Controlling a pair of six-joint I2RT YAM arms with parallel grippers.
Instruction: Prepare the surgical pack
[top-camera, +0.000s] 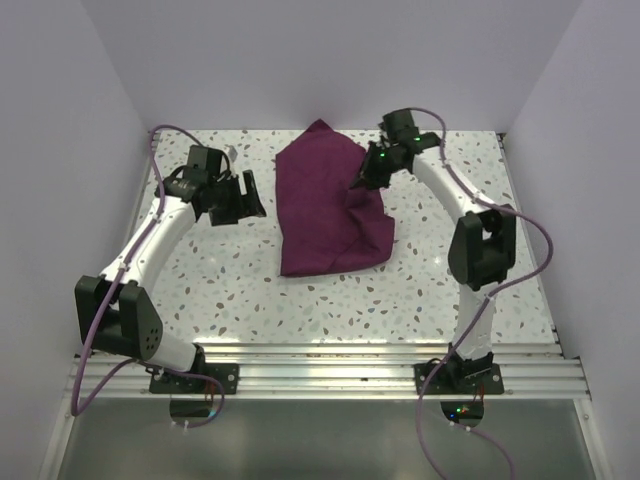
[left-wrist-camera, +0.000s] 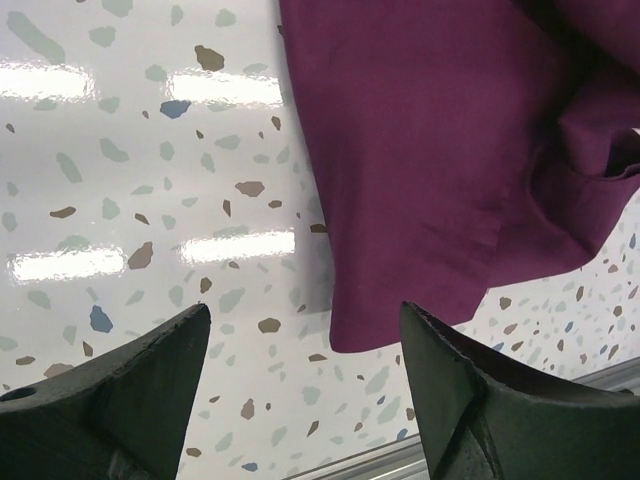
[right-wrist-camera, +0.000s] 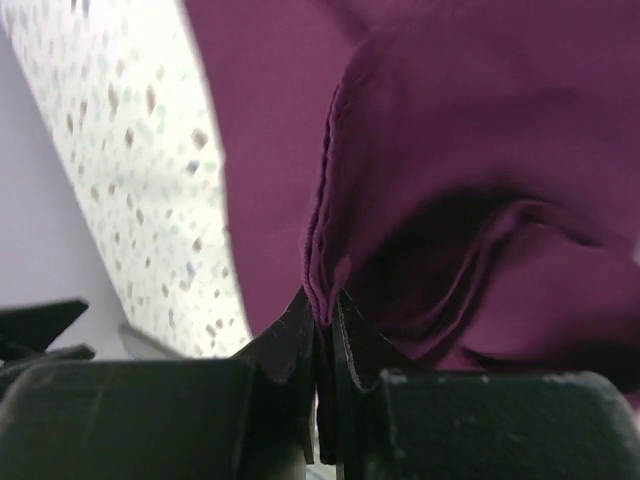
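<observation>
My left pincer (top-camera: 243, 196) hangs over the speckled table (top-camera: 240, 290) with its jaws spread wide and nothing between them. The maroon cloth (top-camera: 325, 205) of the surgical pack lies just to its right; in the wrist view a cloth corner sits ahead of the gap, nearer the right fingertip. Further right, my right pincer (top-camera: 358, 184) is pinched almost closed on a hemmed fold of that cloth. The rest of the fabric lies rumpled below it and to its left.
</observation>
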